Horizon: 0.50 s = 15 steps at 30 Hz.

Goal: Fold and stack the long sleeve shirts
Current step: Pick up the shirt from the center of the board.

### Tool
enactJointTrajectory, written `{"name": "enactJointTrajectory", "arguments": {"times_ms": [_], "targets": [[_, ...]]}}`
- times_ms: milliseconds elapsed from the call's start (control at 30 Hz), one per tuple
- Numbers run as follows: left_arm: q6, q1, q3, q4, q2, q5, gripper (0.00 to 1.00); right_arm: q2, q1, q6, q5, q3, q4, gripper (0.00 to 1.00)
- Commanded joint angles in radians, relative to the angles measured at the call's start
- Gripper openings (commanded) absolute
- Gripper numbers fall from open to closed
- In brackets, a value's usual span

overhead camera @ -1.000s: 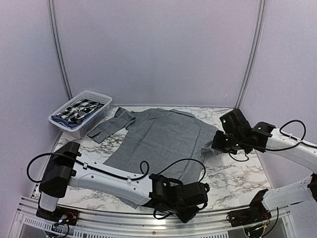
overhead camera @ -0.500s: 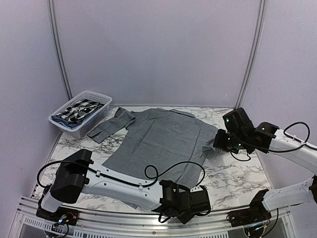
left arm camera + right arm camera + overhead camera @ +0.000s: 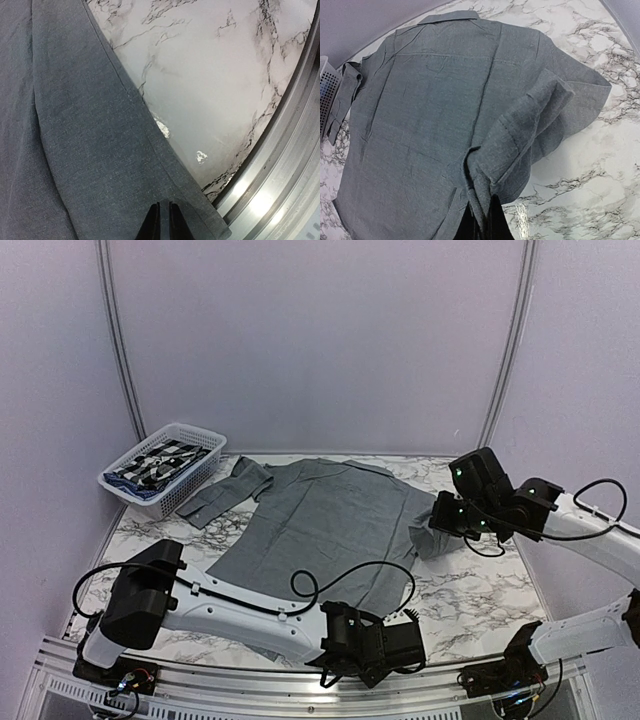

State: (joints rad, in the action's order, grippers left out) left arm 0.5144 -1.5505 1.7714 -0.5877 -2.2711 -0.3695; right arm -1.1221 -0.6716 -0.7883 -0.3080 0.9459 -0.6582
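Note:
A plain mid-grey long sleeve shirt point(image 3: 320, 515) lies spread back-up on the marble table point(image 3: 470, 590), collar at the far side. Its left sleeve point(image 3: 225, 490) stretches toward the basket. My left gripper point(image 3: 400, 632) is at the near edge, shut on the shirt's hem point(image 3: 172, 190) close to its near right corner; the fabric fills the left of the left wrist view. My right gripper point(image 3: 443, 520) is shut on the shirt's right sleeve point(image 3: 530, 120), holding the cuff raised and bunched over the shirt's right side point(image 3: 420, 100).
A white mesh basket point(image 3: 178, 435) at the far left holds checkered and dark shirts point(image 3: 155, 462). The metal table rail point(image 3: 280, 165) runs just beside the left gripper. Bare marble point(image 3: 590, 185) lies right of the shirt. Walls enclose the table.
My right gripper has risen and shifted slightly left with the sleeve. My left arm settled lower at the near edge during the first half second, then held still.

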Motion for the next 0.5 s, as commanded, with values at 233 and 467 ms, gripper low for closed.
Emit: {"name": "enactJointTrajectory", "arguments": {"times_ms": [233,467], "targets": [[-0.045,0.005,0.035,0.008,-0.018,0.029,0.31,-0.016,-0.008,0.02,-0.034,0.049,0.005,0.0],[-0.05,0.003,0.031,0.012,-0.027,0.059,0.34,-0.014,-0.008,0.014,-0.033,0.038,0.004,0.0]]}}
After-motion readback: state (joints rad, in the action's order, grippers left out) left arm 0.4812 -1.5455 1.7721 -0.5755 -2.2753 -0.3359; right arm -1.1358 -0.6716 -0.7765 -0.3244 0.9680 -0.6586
